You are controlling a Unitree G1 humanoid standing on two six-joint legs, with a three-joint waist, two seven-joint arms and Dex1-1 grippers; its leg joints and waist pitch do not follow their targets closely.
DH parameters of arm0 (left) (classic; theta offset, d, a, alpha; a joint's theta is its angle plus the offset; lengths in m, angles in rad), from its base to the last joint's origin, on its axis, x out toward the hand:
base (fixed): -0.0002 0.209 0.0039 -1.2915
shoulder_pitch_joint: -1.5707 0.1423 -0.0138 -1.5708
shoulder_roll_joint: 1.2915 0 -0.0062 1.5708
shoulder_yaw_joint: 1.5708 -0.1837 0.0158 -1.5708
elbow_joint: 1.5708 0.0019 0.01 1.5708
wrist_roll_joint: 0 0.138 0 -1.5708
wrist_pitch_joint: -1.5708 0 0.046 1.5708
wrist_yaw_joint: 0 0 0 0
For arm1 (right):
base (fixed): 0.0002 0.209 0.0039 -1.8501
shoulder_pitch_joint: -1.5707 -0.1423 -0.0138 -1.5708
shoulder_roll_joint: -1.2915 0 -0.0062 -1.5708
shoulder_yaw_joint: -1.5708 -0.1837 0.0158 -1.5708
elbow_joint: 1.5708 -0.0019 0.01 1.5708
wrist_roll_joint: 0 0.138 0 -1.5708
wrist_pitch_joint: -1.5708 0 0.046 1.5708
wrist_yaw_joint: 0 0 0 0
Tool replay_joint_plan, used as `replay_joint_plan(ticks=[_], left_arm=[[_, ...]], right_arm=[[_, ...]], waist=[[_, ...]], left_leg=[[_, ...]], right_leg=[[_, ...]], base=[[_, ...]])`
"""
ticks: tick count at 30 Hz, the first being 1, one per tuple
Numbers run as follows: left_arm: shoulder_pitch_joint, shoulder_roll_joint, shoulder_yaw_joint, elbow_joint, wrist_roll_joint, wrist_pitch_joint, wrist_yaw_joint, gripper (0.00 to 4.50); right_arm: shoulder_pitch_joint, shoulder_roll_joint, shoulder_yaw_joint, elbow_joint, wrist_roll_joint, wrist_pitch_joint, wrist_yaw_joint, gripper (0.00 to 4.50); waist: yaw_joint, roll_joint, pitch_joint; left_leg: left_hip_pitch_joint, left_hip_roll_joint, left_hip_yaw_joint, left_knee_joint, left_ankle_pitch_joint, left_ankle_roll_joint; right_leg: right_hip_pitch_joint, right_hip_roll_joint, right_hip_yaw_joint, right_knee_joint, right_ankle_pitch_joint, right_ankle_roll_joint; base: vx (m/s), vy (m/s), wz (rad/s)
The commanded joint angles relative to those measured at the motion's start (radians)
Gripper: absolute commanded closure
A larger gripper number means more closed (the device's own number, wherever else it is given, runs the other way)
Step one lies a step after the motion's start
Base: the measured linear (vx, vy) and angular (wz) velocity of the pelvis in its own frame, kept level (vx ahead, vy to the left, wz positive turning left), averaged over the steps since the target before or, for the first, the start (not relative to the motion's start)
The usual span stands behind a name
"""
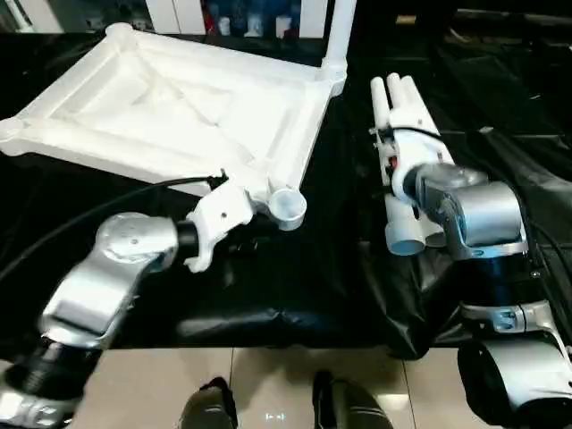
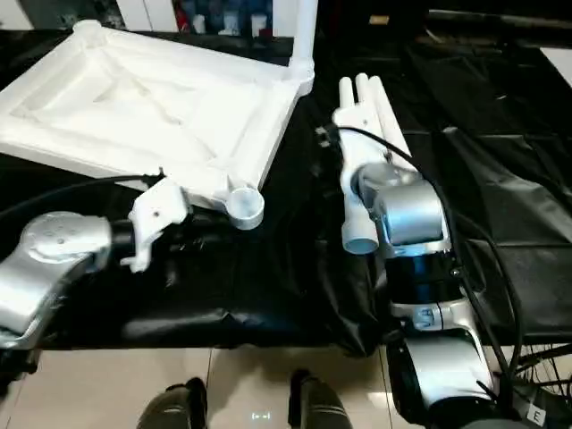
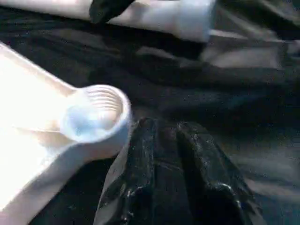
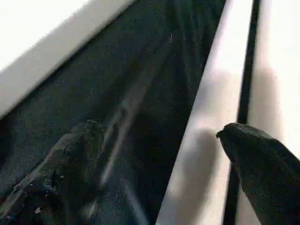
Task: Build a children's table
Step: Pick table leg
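Head views: tabletop (image 1: 170, 107) lies underside up on black cloth (image 1: 295, 277), one leg (image 1: 338, 36) upright in its far corner; loose legs (image 1: 407, 170) lie just right of it w/ our right arm over them. L wrist: left gripper (image 3: 159, 154), fingers near together, gripping nothing, touches tabletop's near socket (image 3: 93, 119). R wrist: right gripper (image 4: 159, 164) spread wide, one fingertip (image 4: 262, 159) over loose legs.

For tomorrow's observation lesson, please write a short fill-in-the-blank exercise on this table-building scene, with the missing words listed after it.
1. The white tabletop lies with its ribbed underside facing ____.
2. At its far corner, ____ leg already stands upright in a socket.
3. The loose legs lie beside the tabletop on a ____ cloth.
4. The right gripper has its fingers ____ over the loose legs.

Missing words: up; one; black; open
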Motion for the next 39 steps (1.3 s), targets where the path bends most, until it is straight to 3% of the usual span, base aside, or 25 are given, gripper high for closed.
replay_joint_plan(ticks=[1,7,10,17,32,39], left_arm=[[0.008,0.024,-0.017,-0.062,-0.028,0.039,-0.040,3.45],[-0.022,0.036,-0.012,-0.104,-0.055,0.080,-0.050,3.45],[-0.025,0.047,-0.012,-0.116,-0.066,0.097,-0.058,3.45],[-0.037,0.062,-0.005,-0.136,-0.080,0.129,-0.063,3.45],[-0.045,0.075,-0.009,-0.141,-0.098,0.145,-0.060,3.45],[-0.045,0.082,-0.009,-0.143,-0.099,0.143,-0.062,3.45]], right_arm=[[-0.018,0.002,-0.035,0.043,0.020,0.056,-0.008,0.08],[-0.048,0.018,-0.073,0.153,0.024,0.067,-0.066,0.08],[-0.058,0.025,-0.089,0.171,0.024,0.087,-0.082,0.08],[-0.080,0.020,-0.124,0.245,0.032,0.085,-0.109,0.08],[-0.095,0.029,-0.166,0.261,0.054,0.058,-0.158,1.43],[-0.068,0.052,-0.191,0.188,0.066,0.060,-0.190,2.03]], waist=[[0.004,0.017,-0.105],[0.003,0.016,-0.100],[0.002,0.015,-0.104],[0.003,0.014,-0.104],[0.005,0.018,-0.108],[0.006,0.020,-0.112]], left_leg=[[0.024,-0.002,-0.003,-0.052,-0.151,0.001],[0.026,-0.005,-0.003,-0.052,-0.189,-0.026],[0.021,-0.006,-0.005,-0.052,-0.176,-0.029],[0.023,-0.005,-0.004,-0.052,-0.176,-0.031],[0.021,-0.009,-0.004,-0.050,-0.173,-0.034],[0.022,-0.009,-0.004,-0.048,-0.176,-0.037]], right_leg=[[0.080,-0.039,0.033,-0.050,-0.132,-0.215],[0.076,-0.040,0.033,-0.058,-0.207,-0.189],[0.081,-0.041,0.033,-0.055,-0.197,-0.181],[0.077,-0.039,0.032,-0.056,-0.201,-0.176],[0.080,-0.037,0.030,-0.054,-0.186,-0.175],[0.080,-0.036,0.030,-0.053,-0.188,-0.172]], base=[[0.000,0.000,0.00],[0.000,0.000,0.00],[0.000,0.000,0.00],[0.000,0.000,0.00],[0.000,0.000,0.00],[0.000,0.000,0.00]])
